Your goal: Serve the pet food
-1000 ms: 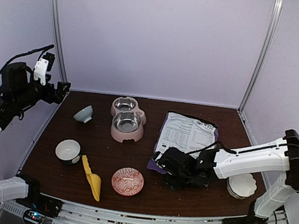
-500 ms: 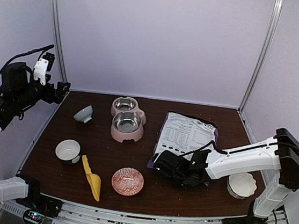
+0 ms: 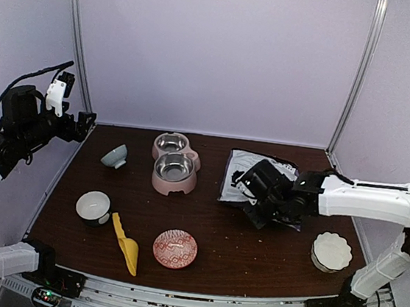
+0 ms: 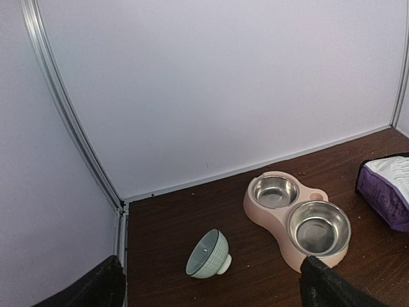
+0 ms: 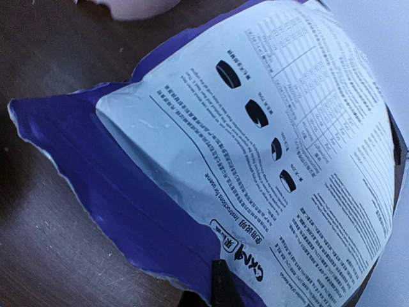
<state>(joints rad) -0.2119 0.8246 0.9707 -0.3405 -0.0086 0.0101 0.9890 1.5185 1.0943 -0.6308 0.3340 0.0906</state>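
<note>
The pet food is hidden inside the purple bag, which shows its white printed back. My right gripper is shut on the bag's purple near edge and holds that end up off the table. One black fingertip presses on the foil. The pink double feeder with two steel bowls stands left of the bag. My left gripper hangs open and empty high at the table's far left corner, above a teal bowl lying on its side.
A yellow scoop lies near the front left. Beside it are a red patterned plate and a white bowl with a dark outside. A white scalloped dish sits at the front right. Walls close off the back and sides.
My right gripper closed on the bag's near edge, then rose and drew back to the right, lifting and bunching that end. The left arm stayed still.
</note>
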